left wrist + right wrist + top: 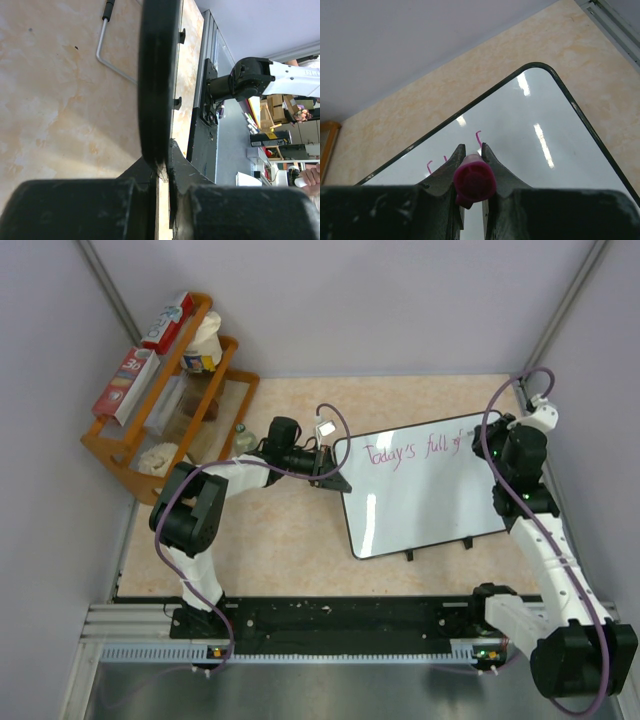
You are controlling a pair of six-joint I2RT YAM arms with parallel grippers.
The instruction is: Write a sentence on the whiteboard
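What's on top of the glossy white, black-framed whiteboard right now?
Pink cursive handwriting reading "Today's full of" on the whiteboard. The right gripper, shut on a magenta marker, and its arm cover whatever follows.

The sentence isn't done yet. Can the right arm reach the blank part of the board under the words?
Probably yes. The right gripper, holding the pen, hangs over the board, and nothing lies on the blank part beneath the words.

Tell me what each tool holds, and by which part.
Left tool clamps the whiteboard by its left edge. Right tool pinches a pink marker by its barrel.
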